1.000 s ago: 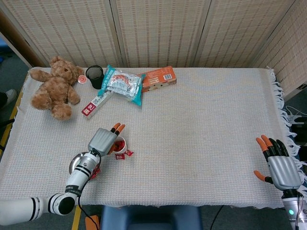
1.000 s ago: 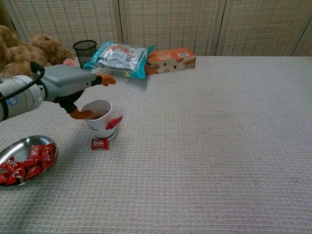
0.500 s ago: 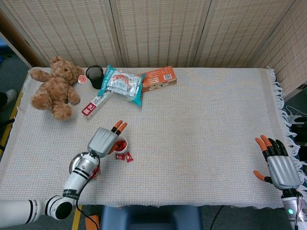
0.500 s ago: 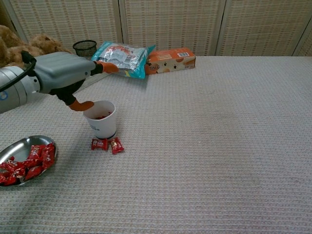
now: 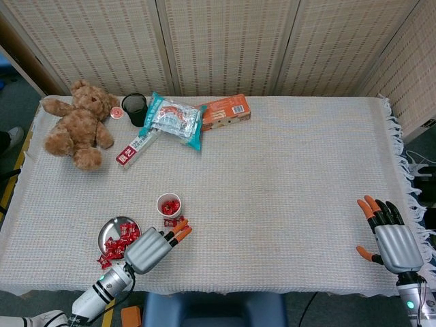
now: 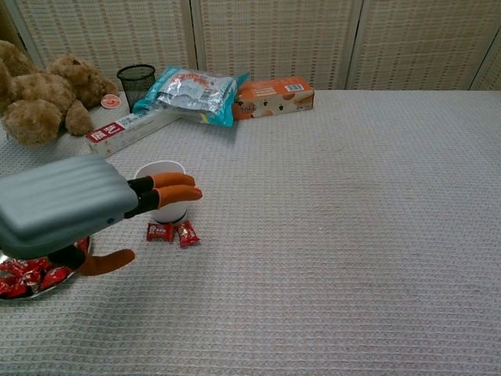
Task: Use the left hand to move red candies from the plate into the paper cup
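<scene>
Hovering near the plate [image 5: 109,232], the left robot hand [image 5: 151,248] is held flat, fingers apart, holding nothing. Red candies [image 5: 122,236] are seen on the plate, two [image 6: 171,233] beside the paper cup [image 5: 169,204]. The right robot hand [image 5: 388,237] is spread out too.

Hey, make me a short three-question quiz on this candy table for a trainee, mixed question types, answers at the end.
1. True or false: the left robot hand holds a candy.
2. How many loose candies lie on the cloth beside the paper cup?
3. The plate sits: A) right of the cup, B) nearer the robot's left than the cup, C) beside the teddy bear.

Key: 1 false; 2 two; 3 B.
</scene>
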Controlling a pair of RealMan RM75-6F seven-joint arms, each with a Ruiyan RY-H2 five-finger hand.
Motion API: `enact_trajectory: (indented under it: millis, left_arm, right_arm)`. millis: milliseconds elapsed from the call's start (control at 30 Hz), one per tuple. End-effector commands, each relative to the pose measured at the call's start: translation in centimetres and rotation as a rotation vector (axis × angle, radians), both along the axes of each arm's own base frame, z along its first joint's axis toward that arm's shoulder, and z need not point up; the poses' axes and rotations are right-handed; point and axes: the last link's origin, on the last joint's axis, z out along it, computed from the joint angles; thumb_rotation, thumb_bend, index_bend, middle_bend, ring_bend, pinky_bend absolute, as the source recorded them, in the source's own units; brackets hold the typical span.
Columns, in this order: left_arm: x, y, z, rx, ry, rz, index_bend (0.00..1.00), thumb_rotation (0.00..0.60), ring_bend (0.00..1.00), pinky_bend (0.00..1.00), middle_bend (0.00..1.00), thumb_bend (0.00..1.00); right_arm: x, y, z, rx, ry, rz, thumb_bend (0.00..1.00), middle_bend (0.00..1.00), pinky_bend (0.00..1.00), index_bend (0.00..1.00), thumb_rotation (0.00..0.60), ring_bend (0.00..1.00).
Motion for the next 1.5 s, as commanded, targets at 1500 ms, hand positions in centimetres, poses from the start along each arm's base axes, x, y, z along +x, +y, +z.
enact_trajectory:
  millis: [1500]
  left_arm:
    - [-2.6,6.2,-5.0,0.043,0.176,0.081,0.12,0.6,0.74,0.97,0.13,0.41]
  right_arm:
    - [-0.2,-0.2,-0.1,0.012,0.004,-0.015,0.08,0.0,0.0,0.0,0.6,0.0]
